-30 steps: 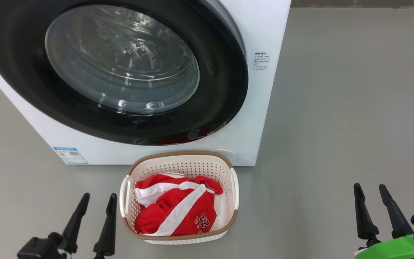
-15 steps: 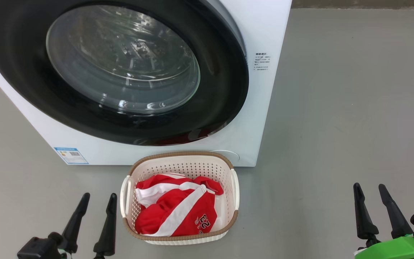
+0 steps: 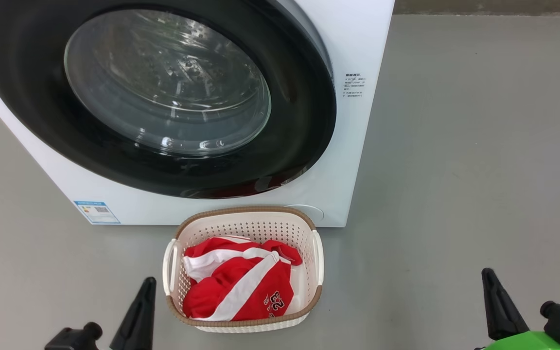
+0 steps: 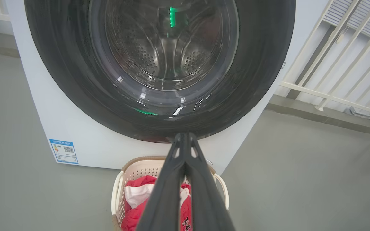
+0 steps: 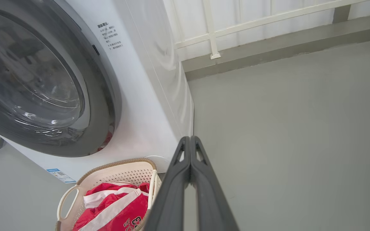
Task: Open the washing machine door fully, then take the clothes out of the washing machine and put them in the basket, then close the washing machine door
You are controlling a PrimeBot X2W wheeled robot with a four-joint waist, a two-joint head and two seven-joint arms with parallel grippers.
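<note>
Obs. The washing machine door sits flush against the front of the washing machine. Whether the latch has caught cannot be told. Through the glass, the steel drum looks bare. The clothes, red with white stripes and a "23" print, lie bunched inside the basket. The basket stands on the floor just in front of the machine, below the door's lower rim.

Left gripper: jaws pressed together, nothing between them, just beside the basket's left side. Right gripper: jaws pressed together, empty, well apart from the basket on its right.

Judgement: all 3 steps look done, or nearly so.

Risks:
1. The door may be only pushed to, not latched. It could then swing back out over the basket.
2. A red glint shows at the door's lower edge. It is probably a reflection of the clothes, but a trapped hem cannot be ruled out. That would stop the seal closing.
3. The left gripper is near the basket handle. A careless inward sweep would nudge or tip the basket and spill the clothes.
</note>
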